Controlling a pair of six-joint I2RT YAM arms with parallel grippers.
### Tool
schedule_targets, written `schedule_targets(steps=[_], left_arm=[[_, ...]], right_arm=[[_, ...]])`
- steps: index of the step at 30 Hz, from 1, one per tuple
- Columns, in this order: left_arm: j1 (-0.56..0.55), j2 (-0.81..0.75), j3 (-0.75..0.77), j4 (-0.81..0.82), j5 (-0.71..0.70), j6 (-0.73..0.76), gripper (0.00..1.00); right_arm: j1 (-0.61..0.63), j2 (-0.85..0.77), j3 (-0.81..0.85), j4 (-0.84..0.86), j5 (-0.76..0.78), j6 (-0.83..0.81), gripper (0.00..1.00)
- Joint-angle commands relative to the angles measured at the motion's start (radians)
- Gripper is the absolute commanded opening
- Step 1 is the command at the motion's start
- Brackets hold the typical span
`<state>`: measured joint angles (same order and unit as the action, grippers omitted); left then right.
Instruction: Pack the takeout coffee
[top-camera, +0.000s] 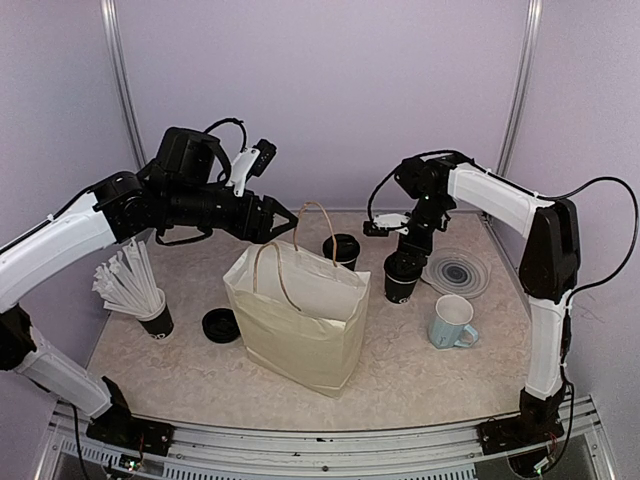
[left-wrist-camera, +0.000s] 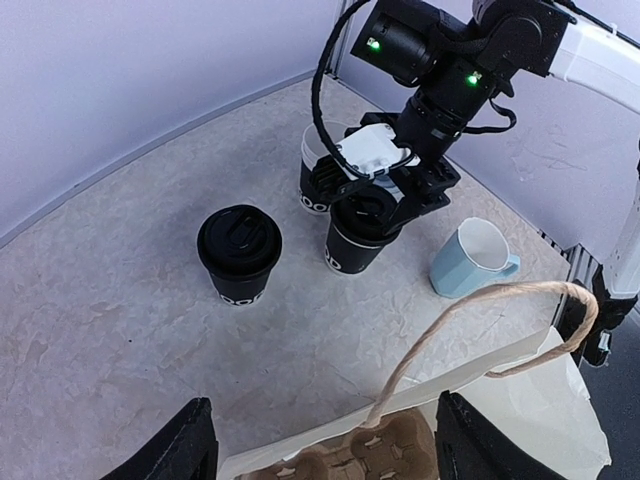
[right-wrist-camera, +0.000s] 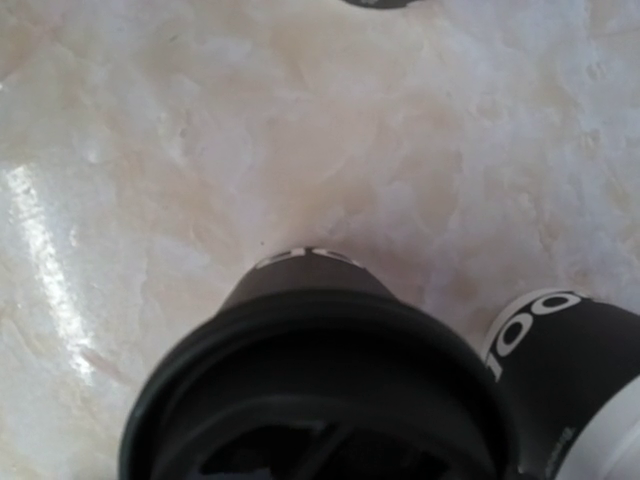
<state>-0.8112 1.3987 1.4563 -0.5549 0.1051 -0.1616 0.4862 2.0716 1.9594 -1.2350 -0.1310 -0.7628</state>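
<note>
Three takeout coffee cups stand behind the white paper bag (top-camera: 300, 320). One lidded cup (top-camera: 341, 250) (left-wrist-camera: 240, 250) stands alone. A second lidded cup (top-camera: 403, 278) (left-wrist-camera: 355, 245) (right-wrist-camera: 320, 390) sits directly under my right gripper (top-camera: 403, 258) (left-wrist-camera: 372, 205), whose jaws straddle its lid; contact is unclear. A third, lidless cup (left-wrist-camera: 312, 172) (right-wrist-camera: 570, 345) stands close beside it, white inside. My left gripper (top-camera: 283, 220) (left-wrist-camera: 330, 440) hovers open over the bag's mouth, holding nothing. A brown cup carrier (left-wrist-camera: 400, 452) lies inside the bag.
A loose black lid (top-camera: 220, 325) lies left of the bag. A black cup bristling with white sticks (top-camera: 140, 295) stands at far left. A light-blue mug (top-camera: 452, 322) (left-wrist-camera: 470, 262) and a grey plate (top-camera: 457, 272) are on the right. The bag's handles (left-wrist-camera: 470, 310) stick up.
</note>
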Motion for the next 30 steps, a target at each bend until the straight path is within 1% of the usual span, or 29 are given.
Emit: schedule_targets(steps=[1, 4, 10, 16, 17, 20, 27, 29, 30], left_arm=[[-0.001, -0.029, -0.014, 0.009, 0.001, -0.015, 0.73], [-0.002, -0.03, -0.016, 0.007, 0.003, -0.018, 0.73], [-0.002, -0.038, -0.025, 0.009, 0.003, -0.018, 0.73], [-0.002, -0.027, -0.005, -0.005, 0.019, 0.036, 0.73], [-0.002, -0.01, 0.011, -0.011, 0.035, 0.099, 0.73], [-0.002, 0.017, 0.047, -0.025, 0.112, 0.17, 0.73], [-0.003, 0.099, 0.099, -0.043, 0.214, 0.29, 0.72], [-0.005, 0.121, 0.111, -0.042, 0.248, 0.313, 0.7], [-0.005, 0.129, 0.117, -0.041, 0.262, 0.32, 0.68]], right_arm=[[0.014, 0.006, -0.035, -0.019, 0.02, 0.0, 0.76], [0.015, 0.007, -0.049, -0.018, 0.036, -0.001, 0.78], [0.017, 0.008, -0.062, -0.021, 0.045, -0.001, 0.79], [0.026, -0.018, -0.063, -0.018, 0.049, -0.002, 0.68], [0.031, -0.051, -0.061, -0.014, 0.041, -0.003, 0.62], [0.031, -0.106, -0.05, -0.02, -0.002, -0.006, 0.59], [0.031, -0.266, -0.021, -0.012, -0.102, -0.007, 0.55], [0.03, -0.304, -0.013, -0.008, -0.13, -0.012, 0.54], [0.029, -0.32, -0.01, -0.007, -0.146, -0.016, 0.54]])
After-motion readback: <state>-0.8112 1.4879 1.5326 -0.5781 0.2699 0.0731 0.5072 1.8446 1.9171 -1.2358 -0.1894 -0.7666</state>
